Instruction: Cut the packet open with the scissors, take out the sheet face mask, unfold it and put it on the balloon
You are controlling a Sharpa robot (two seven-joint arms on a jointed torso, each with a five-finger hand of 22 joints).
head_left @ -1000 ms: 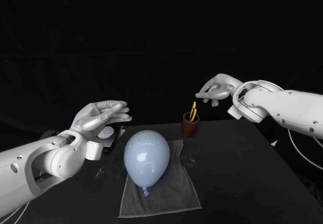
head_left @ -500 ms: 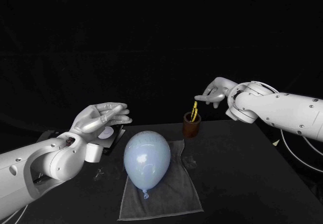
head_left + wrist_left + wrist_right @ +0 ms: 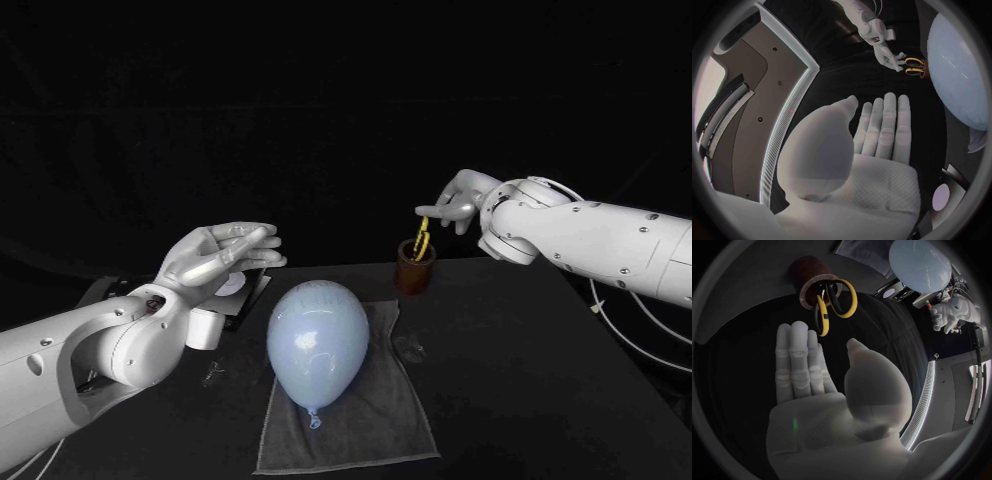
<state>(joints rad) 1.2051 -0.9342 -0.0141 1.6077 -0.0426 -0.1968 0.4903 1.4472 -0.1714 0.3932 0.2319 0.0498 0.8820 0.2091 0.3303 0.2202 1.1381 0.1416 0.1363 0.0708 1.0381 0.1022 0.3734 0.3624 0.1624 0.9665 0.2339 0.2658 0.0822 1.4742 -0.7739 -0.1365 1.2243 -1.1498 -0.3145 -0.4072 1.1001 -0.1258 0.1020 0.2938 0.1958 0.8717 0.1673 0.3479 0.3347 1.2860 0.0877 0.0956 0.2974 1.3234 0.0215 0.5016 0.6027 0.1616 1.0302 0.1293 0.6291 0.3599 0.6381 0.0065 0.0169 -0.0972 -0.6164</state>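
A pale blue balloon (image 3: 315,340) lies on a grey towel (image 3: 361,425) in the middle of the table. Behind it a brown cup (image 3: 414,275) holds scissors with yellow handles (image 3: 421,240) standing up out of it. My right hand (image 3: 454,205) hovers just above those handles, holding nothing. In the right wrist view its straight fingers (image 3: 798,360) point at the scissors (image 3: 836,302) and cup (image 3: 814,280), thumb apart. My left hand (image 3: 216,252) is raised left of the balloon, open and empty; its palm (image 3: 867,165) faces the balloon (image 3: 961,75).
A dark stand with a round white piece (image 3: 228,285) sits under my left hand, near the table's left edge. Bare black table (image 3: 548,380) stretches right of the towel.
My right hand has come down and slightly left, nearing the scissor handles. The left hand and the balloon have stayed put.
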